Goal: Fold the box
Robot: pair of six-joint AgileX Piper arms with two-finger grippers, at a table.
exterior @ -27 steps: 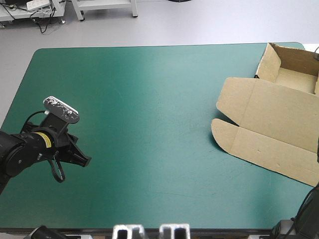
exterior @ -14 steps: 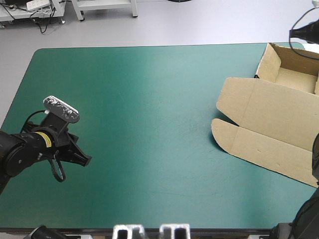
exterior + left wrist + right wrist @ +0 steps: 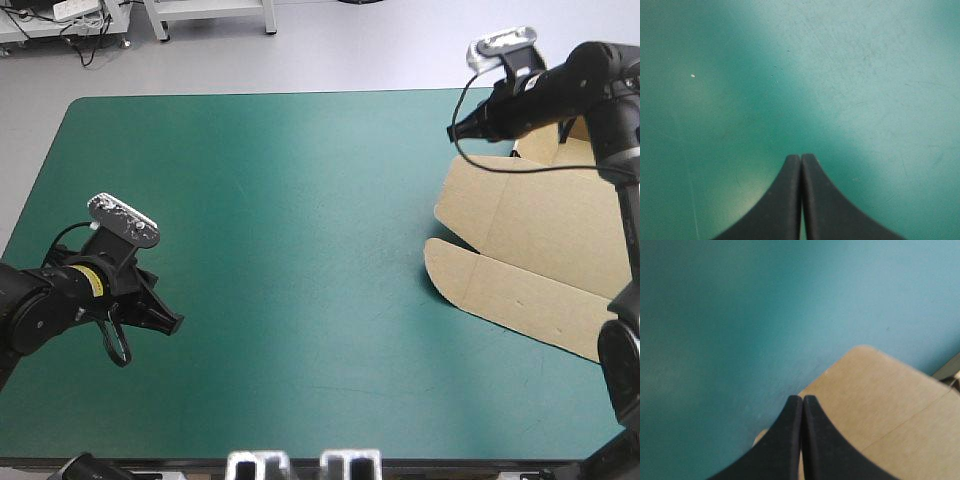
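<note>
Teal-green cover point(image 3: 300, 200) ahead, the right gripper point(image 3: 458, 128), fingers pressed together, hangs over the brown box point(image 3: 540, 230) beneath it: lowered thus, it could only shove the board.

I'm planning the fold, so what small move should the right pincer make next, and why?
Probably open the right pincer and lower it onto the rounded flap of the box. It is shut, poised over that flap's edge, gripping nothing; the left pincer, also shut, is far off over bare teal-green cover.
</note>
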